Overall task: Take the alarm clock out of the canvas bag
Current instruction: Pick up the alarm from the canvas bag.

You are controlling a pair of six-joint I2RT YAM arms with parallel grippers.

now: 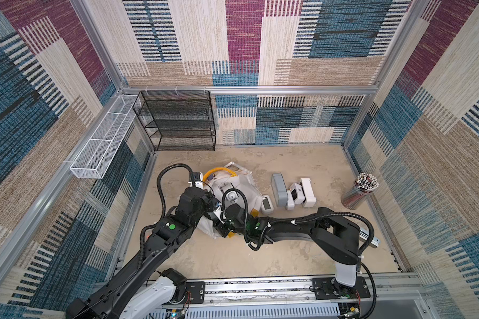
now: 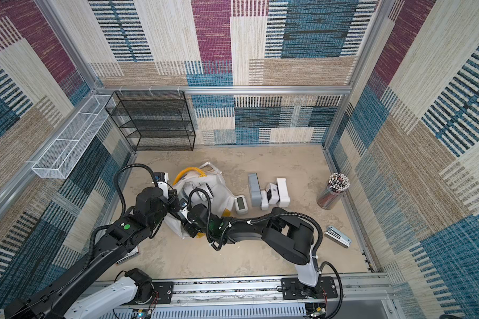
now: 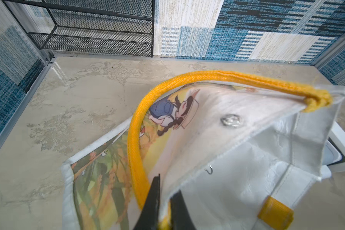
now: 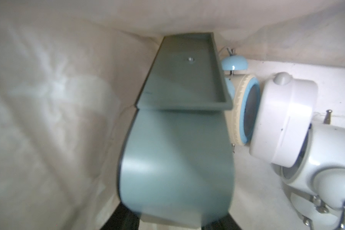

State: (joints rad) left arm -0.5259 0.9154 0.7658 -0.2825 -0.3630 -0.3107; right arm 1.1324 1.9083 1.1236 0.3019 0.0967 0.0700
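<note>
The grey-green alarm clock [image 4: 175, 159] lies deep inside the canvas bag [image 1: 246, 185], along one white fabric wall, with its flat recessed panel turned toward the bag's closed end. The right gripper [image 4: 197, 221] has its jaws against both rounded flanks of the near end and is clamped on it, as far as the right wrist view shows. The shell looks like smooth hard plastic. It is probably stiff and light, and likely slippery where the sides curve, so a hold across the narrow flanks, as here, seems sounder than one on the wide face.

Three more clocks share the bag. A pale blue twin-bell clock [image 4: 245, 109] with a cream rim sits right against the grey-green one's panel edge. A white round clock [image 4: 287, 119] leans on that, and a white bell clock [image 4: 327, 169] with metal fittings lies nearest the mouth. Their bells and legs look easy to snag, so a straight pull seems wise.

The bag lies on its side on the counter [image 1: 288, 248], soft and sagging. The left gripper [image 3: 164, 209] is closed on its rim by the root of the yellow handle [image 3: 139, 139], holding the mouth up. Outside, a small white digital clock [image 1: 266, 205] stands just beside the bag, and a grey box [image 1: 278, 189] stands a little beyond it.
</note>
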